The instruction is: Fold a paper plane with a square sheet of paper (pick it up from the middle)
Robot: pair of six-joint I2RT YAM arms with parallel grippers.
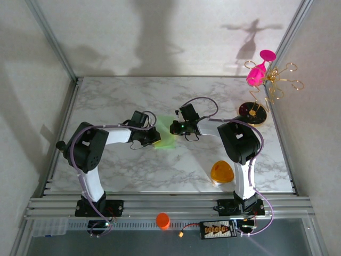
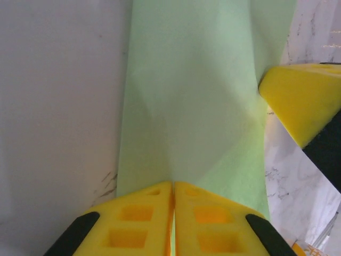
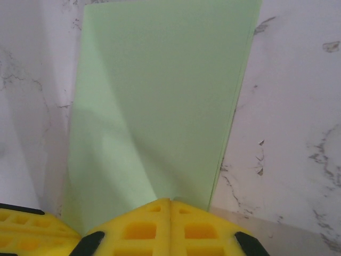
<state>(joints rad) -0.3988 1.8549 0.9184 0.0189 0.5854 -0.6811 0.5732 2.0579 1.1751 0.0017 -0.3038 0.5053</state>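
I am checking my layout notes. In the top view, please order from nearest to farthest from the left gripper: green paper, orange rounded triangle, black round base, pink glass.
1. green paper, under the left gripper, table middle.
2. orange rounded triangle, near right.
3. black round base, right edge.
4. pink glass, far right corner.

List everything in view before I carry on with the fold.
paper sheet: one, pale green, table centre, between the grippers
rounded-triangle object: one, orange, table, near right
goblet: one, pink, tilted by the gold wire, far right
wire stand: one, gold on a black base, far right
small cylinder: one, orange, front rail
box: one, black with a yellow label, front rail
table: one, white marble
left gripper: yellow fingers, almost shut, over the sheet
right gripper: yellow fingers, shut on the sheet's edge
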